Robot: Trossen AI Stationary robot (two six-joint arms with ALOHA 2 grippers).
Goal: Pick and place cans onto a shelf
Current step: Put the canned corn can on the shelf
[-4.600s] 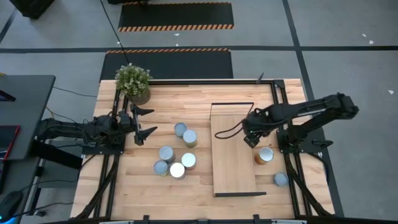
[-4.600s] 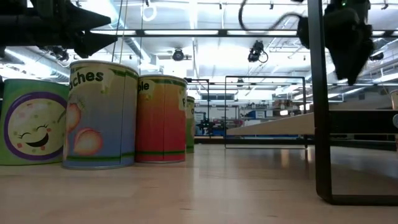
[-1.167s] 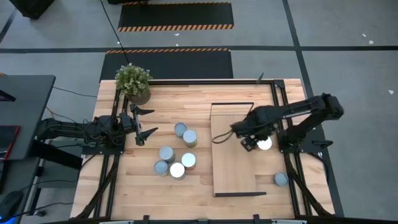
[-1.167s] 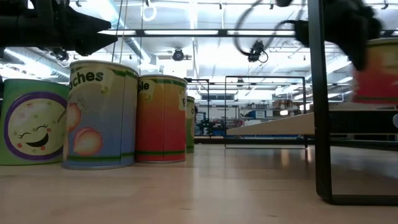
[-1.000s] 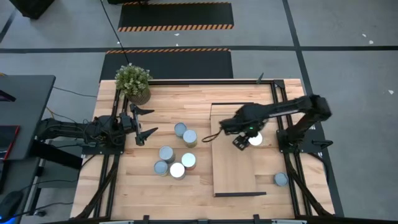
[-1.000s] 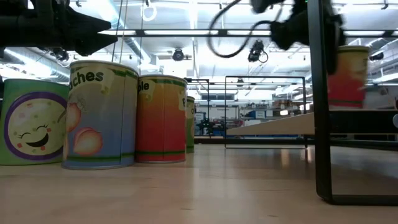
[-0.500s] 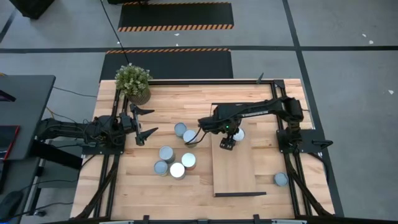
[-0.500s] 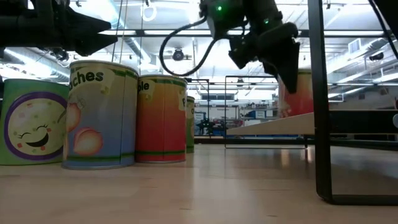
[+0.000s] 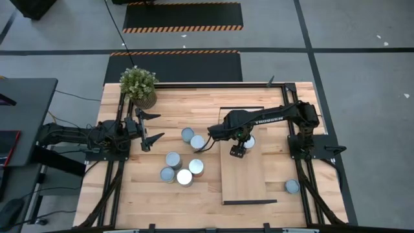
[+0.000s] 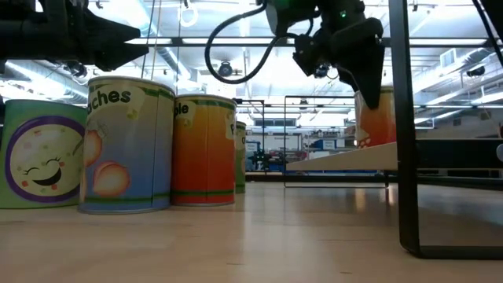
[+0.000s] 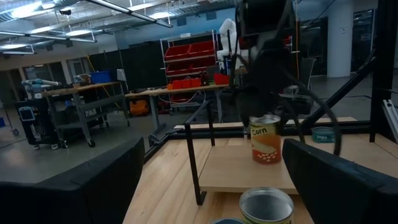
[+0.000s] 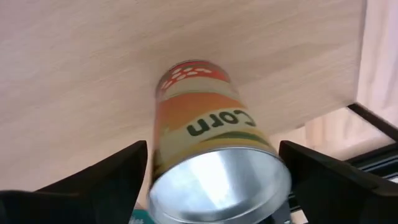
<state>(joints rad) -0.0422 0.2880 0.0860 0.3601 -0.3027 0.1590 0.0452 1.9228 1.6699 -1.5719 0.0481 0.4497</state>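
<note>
one can (image 9: 248,140) stands on the shelf (image 9: 249,184) (six cans (image 9: 183,160) cluster left of it).

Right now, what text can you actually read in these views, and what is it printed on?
"Corn": on the orange can standing on the shelf.
"ches", cut off at the start: on the blue can on the table.
"le", also cut off: on the orange can beside it.
The white lettering on the right arm reads "TROSSEN".

Two dark arms, white lettering on right arm (image 9: 265,119), black cable loops, green LED
</note>
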